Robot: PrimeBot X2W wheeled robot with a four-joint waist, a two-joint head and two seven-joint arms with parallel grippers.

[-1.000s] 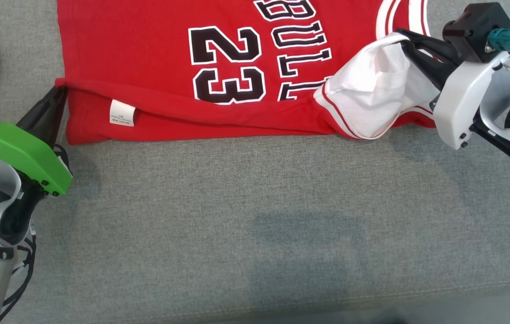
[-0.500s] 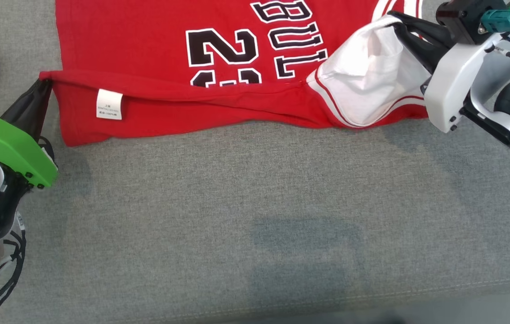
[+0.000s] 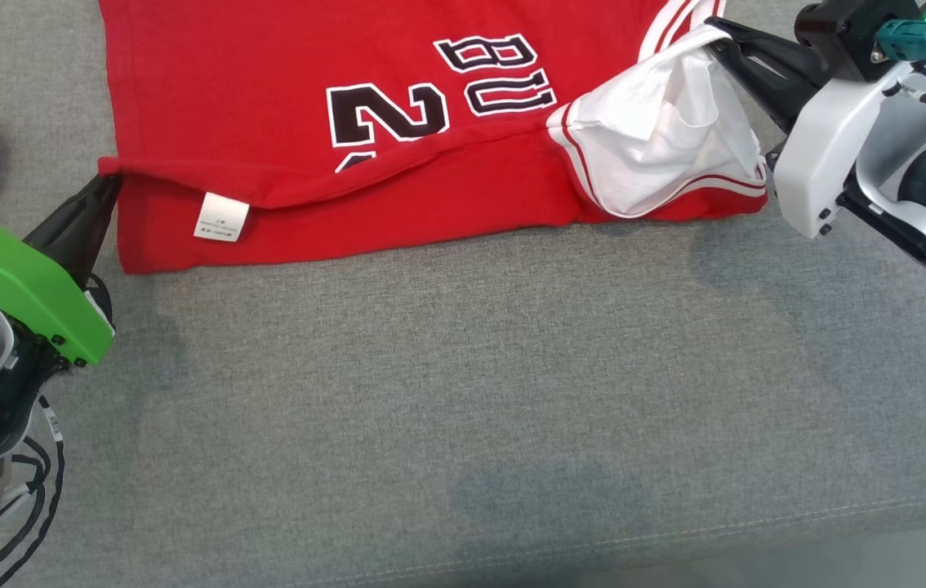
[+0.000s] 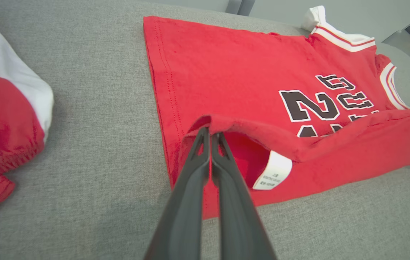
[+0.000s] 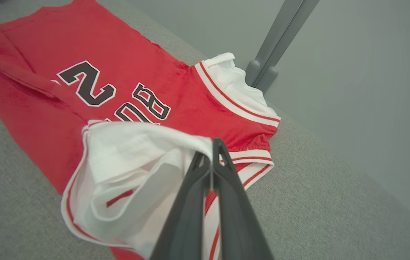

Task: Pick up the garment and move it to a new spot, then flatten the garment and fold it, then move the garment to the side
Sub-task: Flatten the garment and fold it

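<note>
Evidently mid-fold: the left gripper is clamped on the near-left hem corner of the red jersey, the right gripper on its white armhole, at the far side of the grey cushion. Next, both held corners want letting go.

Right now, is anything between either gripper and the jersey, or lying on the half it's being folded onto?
Nothing visible. The left gripper pinches the jersey at its hem corner, the right gripper at its white sleeve; the flat half is bare.
</note>
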